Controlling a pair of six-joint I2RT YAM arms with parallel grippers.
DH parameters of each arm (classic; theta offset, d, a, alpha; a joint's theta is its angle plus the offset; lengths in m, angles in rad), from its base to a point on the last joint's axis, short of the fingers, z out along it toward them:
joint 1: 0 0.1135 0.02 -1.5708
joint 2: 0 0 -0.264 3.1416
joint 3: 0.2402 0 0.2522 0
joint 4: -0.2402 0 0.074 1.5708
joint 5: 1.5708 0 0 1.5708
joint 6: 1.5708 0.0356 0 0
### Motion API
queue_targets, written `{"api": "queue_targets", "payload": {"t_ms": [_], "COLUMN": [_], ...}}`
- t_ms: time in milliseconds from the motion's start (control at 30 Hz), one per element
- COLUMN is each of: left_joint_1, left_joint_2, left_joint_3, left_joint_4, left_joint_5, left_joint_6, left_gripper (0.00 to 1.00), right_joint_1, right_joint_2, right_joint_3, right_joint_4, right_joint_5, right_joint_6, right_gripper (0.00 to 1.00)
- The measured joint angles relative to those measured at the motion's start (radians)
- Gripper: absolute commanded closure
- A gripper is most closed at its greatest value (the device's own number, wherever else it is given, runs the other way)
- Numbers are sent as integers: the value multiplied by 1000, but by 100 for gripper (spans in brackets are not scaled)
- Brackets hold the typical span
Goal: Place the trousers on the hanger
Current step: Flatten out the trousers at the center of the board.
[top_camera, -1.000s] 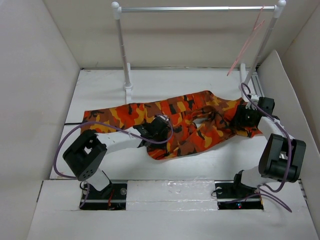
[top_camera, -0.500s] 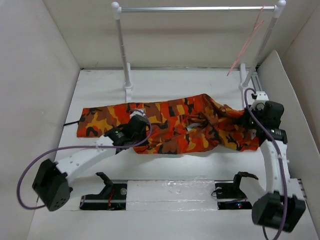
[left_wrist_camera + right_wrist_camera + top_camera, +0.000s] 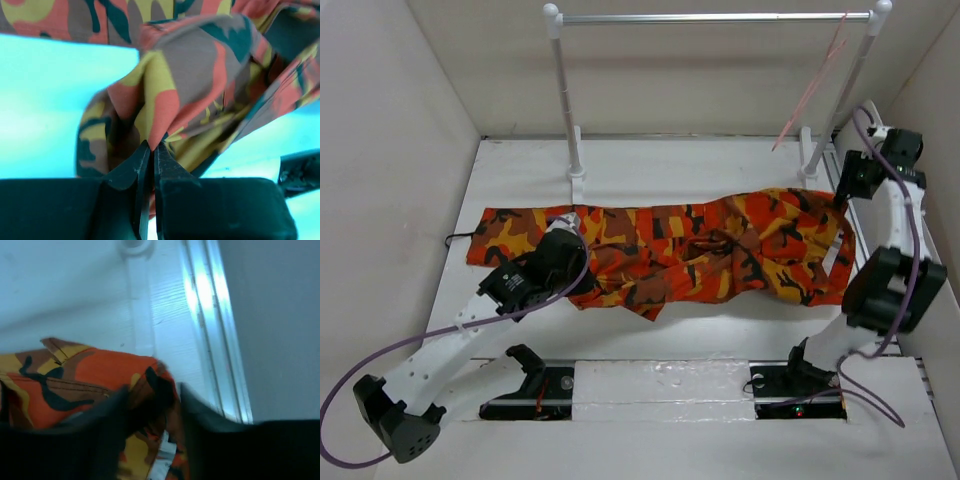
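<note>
The camouflage trousers (image 3: 720, 245) lie stretched left to right across the white table. My left gripper (image 3: 567, 252) is shut on a fold of the cloth near the leg part; in the left wrist view (image 3: 152, 145) its jaws are pinched tight on the trousers (image 3: 200, 65). My right gripper (image 3: 845, 188) is at the trousers' far-right upper corner, and in the right wrist view (image 3: 152, 395) its jaws are half open at the waist cloth (image 3: 75, 370). The pale-pink hanger (image 3: 810, 90) hangs slanted from the right end of the bar, apart from both grippers.
A silver bar (image 3: 710, 18) on two white posts (image 3: 565, 110) stands at the back. The right post's foot (image 3: 134, 270) and a metal strip (image 3: 215, 315) lie just past the right gripper. White walls close in on both sides.
The right gripper moved back and right with the waist corner, and the left gripper pulled left. The trousers are spread wider but still rumpled in the middle.
</note>
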Motion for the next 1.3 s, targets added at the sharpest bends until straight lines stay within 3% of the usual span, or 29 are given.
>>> {"api": "queue_targets", "payload": {"t_ms": [100,133,167,233,267,300,333,367,400,433,567,633,667,800,900,1033,1067,1167,1233,1300], "left_joint_1": [0,0,0,0,0,0,0,0,0,0,29,108,160,518,692,759,764,771,774,779], "left_joint_2": [-30,-41,-42,-72,-80,-87,-90,-90,-87,-81,39,113,144,291,376,467,504,648,726,799], "left_joint_3": [-3,-5,-5,-16,-18,-19,-15,-6,8,34,212,254,255,149,41,10,14,40,51,72], "left_joint_4": [-35,-46,-48,-78,-95,-108,-117,-122,-122,-118,-57,39,80,278,323,364,388,446,467,472], "left_joint_5": [23,28,28,34,30,27,19,9,-1,-14,-131,-161,-153,14,52,63,68,79,80,79], "left_joint_6": [-18,-26,-26,-50,-53,-62,-67,-72,-69,-71,-42,-24,-18,-11,-16,-17,-17,-23,-23,-24], "left_gripper": [100,98,79,57,46,34,30,17,10,7,1,6,11,15,16,24,43,84,98,100], "right_joint_1": [-32,-39,-43,-31,-16,12,53,115,224,277,715,860,905,1027,1173,1365,1388,1419,1423,1427], "right_joint_2": [256,302,319,283,235,165,72,-25,-154,-192,-335,-326,-320,-317,-279,-123,-84,31,113,199], "right_joint_3": [266,323,348,323,283,209,110,19,-83,-111,-321,-410,-460,-611,-593,-436,-407,-338,-293,-236], "right_joint_4": [-28,-23,-26,-26,-16,11,49,73,87,99,235,245,246,252,271,294,317,359,360,347], "right_joint_5": [36,38,38,32,28,18,0,-21,-54,-74,-100,-103,-102,-122,-125,-110,-107,-111,-107,-104], "right_joint_6": [-7,-9,-13,-19,-21,-24,-25,-14,-7,-5,44,69,83,118,109,64,56,30,7,-17], "right_gripper": [24,23,23,24,29,45,54,66,92,100,100,95,76,37,26,23,23,23,25,27]}}
